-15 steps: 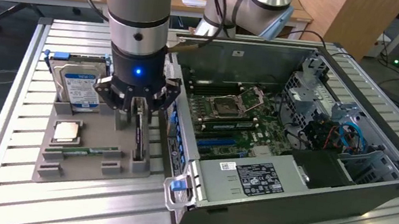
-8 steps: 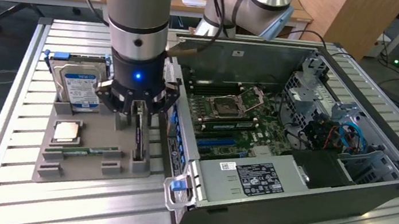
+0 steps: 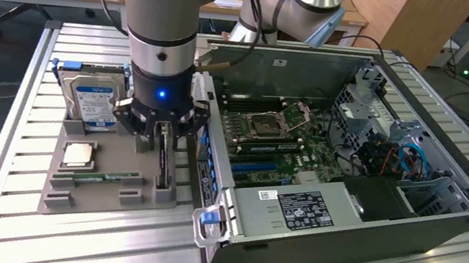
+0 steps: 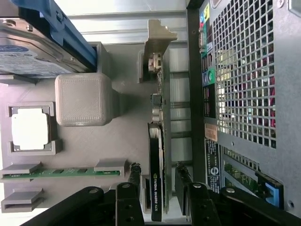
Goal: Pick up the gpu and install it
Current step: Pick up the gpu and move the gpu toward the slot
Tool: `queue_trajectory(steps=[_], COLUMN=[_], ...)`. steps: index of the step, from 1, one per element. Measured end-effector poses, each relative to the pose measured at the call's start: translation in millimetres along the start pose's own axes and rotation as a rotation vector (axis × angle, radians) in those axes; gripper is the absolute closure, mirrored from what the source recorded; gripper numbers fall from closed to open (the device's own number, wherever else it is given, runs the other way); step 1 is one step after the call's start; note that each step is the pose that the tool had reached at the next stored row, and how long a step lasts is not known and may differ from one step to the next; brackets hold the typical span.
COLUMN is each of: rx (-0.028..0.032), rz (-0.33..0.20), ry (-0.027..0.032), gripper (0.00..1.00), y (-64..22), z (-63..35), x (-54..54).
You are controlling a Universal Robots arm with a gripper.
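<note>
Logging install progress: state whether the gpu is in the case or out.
Out. The gpu stands on edge in the gray tray beside the case.

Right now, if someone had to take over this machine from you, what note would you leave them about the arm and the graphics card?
Gripper: open, with one finger on each side of the gpu. Gaps show on both sides, so it is not clamped.
Gpu: standing on edge in its slot in the grey tray, next to the open computer case.
Done: the gripper is lined up over the card.
Left: the card is not yet gripped, lifted or installed in the case.
</note>
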State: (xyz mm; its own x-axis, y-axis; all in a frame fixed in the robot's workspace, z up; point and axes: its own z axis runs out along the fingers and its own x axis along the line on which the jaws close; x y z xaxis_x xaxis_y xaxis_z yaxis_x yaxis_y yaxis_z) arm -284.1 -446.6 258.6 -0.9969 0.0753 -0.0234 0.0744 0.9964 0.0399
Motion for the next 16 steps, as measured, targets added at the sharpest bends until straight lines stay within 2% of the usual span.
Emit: queue_trajectory(steps=[7,16], rx=[-0.0002,-0.0001], rz=[0.0,0.0], ry=[-0.0001,0.0], gripper=[0.57,0.57], y=[9.6,12.7], z=[5.6,18.8], x=[0.9,1.5])
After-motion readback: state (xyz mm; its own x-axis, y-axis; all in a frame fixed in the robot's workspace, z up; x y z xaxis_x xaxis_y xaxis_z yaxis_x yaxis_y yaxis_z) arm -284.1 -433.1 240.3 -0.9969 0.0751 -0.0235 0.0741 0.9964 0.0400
